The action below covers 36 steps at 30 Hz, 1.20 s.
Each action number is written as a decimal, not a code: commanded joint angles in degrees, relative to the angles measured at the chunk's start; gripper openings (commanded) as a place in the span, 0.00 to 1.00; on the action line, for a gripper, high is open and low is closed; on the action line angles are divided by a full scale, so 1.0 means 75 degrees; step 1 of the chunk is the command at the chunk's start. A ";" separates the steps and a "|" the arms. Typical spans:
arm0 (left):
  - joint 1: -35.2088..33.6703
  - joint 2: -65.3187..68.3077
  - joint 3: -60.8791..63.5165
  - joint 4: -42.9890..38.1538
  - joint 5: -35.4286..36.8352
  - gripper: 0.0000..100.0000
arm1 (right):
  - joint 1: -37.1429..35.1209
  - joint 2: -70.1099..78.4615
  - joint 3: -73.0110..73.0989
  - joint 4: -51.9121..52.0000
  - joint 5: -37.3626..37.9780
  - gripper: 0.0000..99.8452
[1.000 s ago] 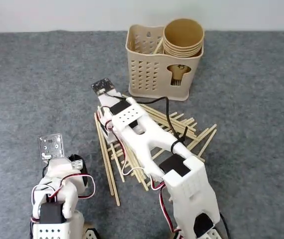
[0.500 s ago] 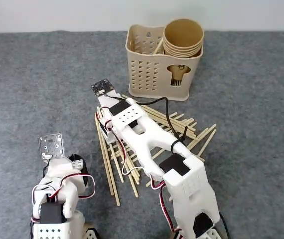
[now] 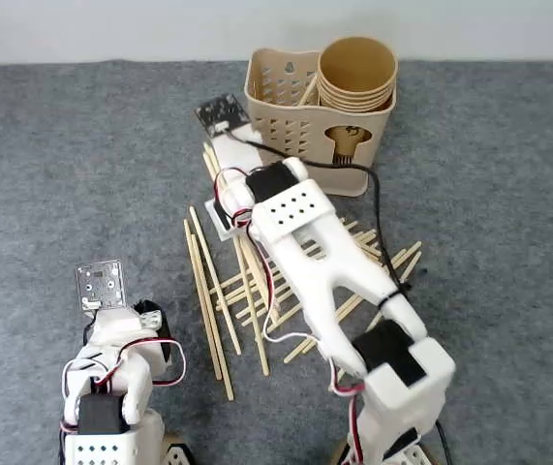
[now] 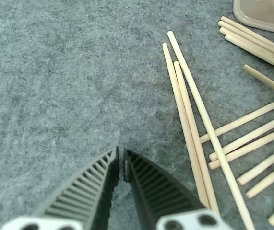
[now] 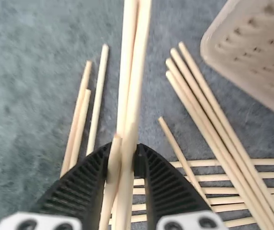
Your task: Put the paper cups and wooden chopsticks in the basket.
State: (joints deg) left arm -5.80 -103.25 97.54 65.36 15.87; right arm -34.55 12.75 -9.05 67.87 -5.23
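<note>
**Bundle Gripped, Basket Just Ahead**

Nearest the base, the left pincer [image 4: 122, 155] hangs clenched on nothing above the bench [image 4: 41, 72]. Farther out, the right pincer [image 5: 125, 143] grasps a bundle of chopsticks [image 5: 133, 67]. It should probably lift, tip them upright and centre them over the basket [image 3: 295, 145] compartment beside the paper cups [image 3: 356, 68]. The bundle juts past the pincer's tips, just short of the basket.
</note>
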 commanded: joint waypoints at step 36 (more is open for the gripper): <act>-0.0012 -0.0105 -0.0147 0.0023 -0.0035 0.01 | 0.1577 -0.2596 -0.0363 -0.5808 0.0094 0.01</act>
State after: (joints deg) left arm -5.80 -103.25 97.54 65.36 15.87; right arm -24.18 -3.87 -9.05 30.77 -5.23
